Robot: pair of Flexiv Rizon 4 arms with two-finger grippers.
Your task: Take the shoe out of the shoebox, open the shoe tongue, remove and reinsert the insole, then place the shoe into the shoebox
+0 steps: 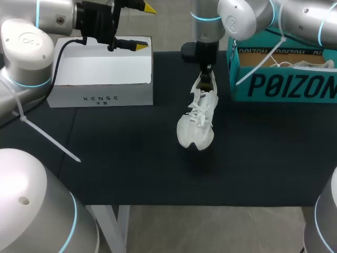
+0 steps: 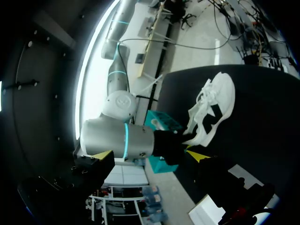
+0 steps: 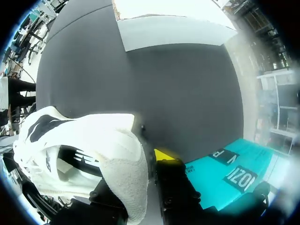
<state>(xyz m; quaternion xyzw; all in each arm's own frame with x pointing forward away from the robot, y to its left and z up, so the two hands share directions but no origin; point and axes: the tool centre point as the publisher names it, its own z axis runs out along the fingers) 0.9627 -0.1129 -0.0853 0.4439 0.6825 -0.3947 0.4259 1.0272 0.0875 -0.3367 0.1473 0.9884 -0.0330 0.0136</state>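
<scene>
Shoe point(image 1: 197, 124) gripped by right hand point(image 1: 206, 73)

White shoe point(image 1: 196, 124) with black marks, teal shoebox point(image 1: 284, 87), white box point(image 1: 102, 71), black table point(image 1: 131, 163)

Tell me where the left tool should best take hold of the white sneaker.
Probably the toe end of the white sneaker, approached from the side of the left tool: the right tool pinches the heel collar, leaving the broad forefoot free.

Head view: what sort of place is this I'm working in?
Likely a robot lab workbench set up for shoe handling: a black table with a white shoe held by the right tool, a teal shoebox and a white box.
</scene>
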